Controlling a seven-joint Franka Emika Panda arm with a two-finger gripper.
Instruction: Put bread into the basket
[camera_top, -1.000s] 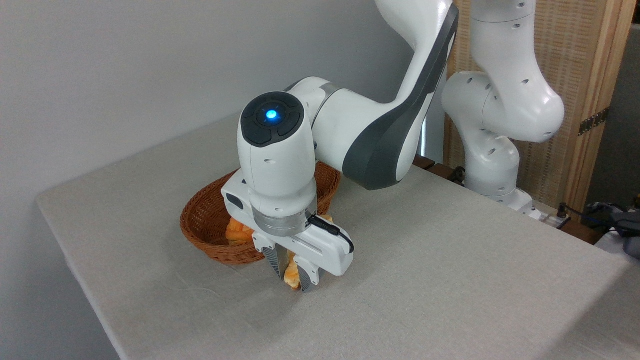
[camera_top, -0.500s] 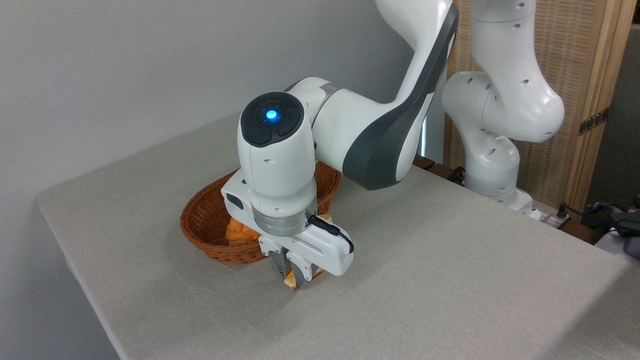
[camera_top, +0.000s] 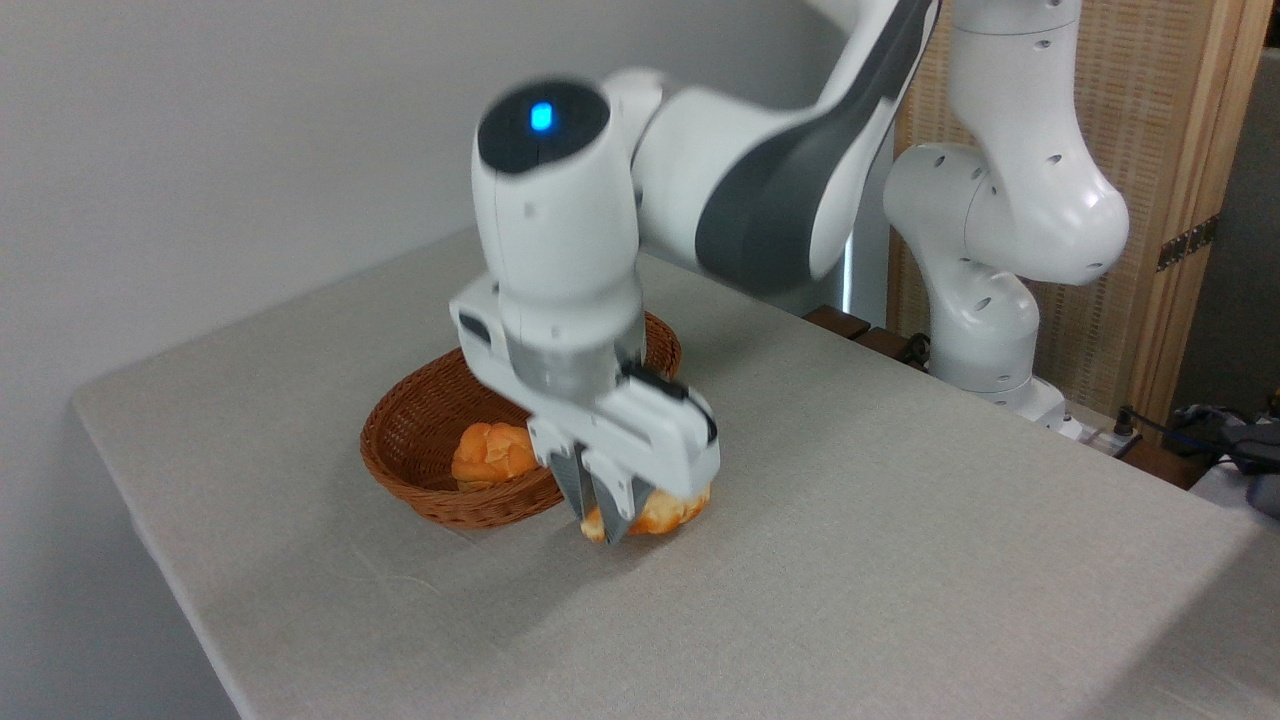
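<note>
Lifted now, my arm has risen from the low pose of half a second ago, and my gripper (camera_top: 605, 515) has come up off the table (camera_top: 900, 560) with the bread (camera_top: 665, 510) clenched between its fingers. That means the pick has worked and the carry can begin, as I judge it. My gripper sits at the centre of the frame, slightly blurred by motion. The bread's pale golden crust pokes out to the right of my fingers and below them, just above the cloth. The basket (camera_top: 420, 440) lies just to the left and behind, its brown wicker rim near my fingers. A small orange bun (camera_top: 493, 455) already rests inside it.
</note>
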